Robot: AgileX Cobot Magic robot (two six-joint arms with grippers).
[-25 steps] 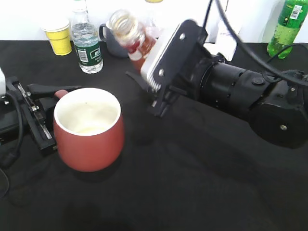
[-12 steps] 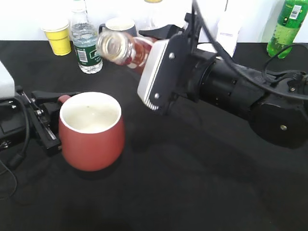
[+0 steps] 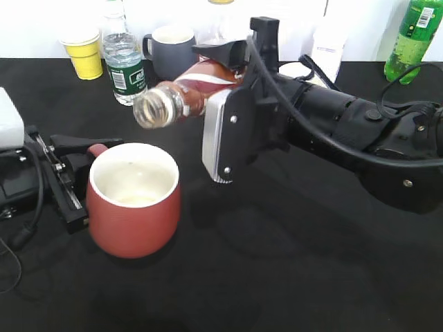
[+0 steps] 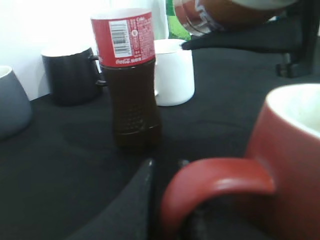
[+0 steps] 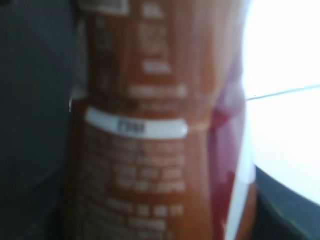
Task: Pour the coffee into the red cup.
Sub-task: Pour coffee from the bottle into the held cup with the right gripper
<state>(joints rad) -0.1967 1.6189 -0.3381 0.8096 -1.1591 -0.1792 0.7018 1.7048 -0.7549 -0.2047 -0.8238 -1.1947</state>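
Observation:
The red cup (image 3: 135,211) is held above the black table, its white inside showing. My left gripper (image 3: 95,153) is shut on its loop handle (image 4: 215,182), with a dark finger (image 4: 142,200) beside the handle in the left wrist view. My right gripper (image 3: 218,93) is shut on the coffee bottle (image 3: 187,97). The bottle is tipped nearly level, and its open mouth (image 3: 152,111) points left, just above the cup's far rim. I see no stream. The bottle's brown label (image 5: 150,150) fills the right wrist view and hides the fingers. Its body also shows in the left wrist view (image 4: 225,12).
At the back stand a yellow cup (image 3: 84,52), a water bottle (image 3: 124,66), a grey-blue mug (image 3: 169,52) and a green bottle (image 3: 413,38). The left wrist view shows a dark-drink bottle with red label (image 4: 130,90), a white mug (image 4: 172,72) and a black mug (image 4: 70,75).
My right gripper has swung the bottle left and tipped it down, so the mouth dropped toward the cup. The cup and my left gripper shifted slightly down.

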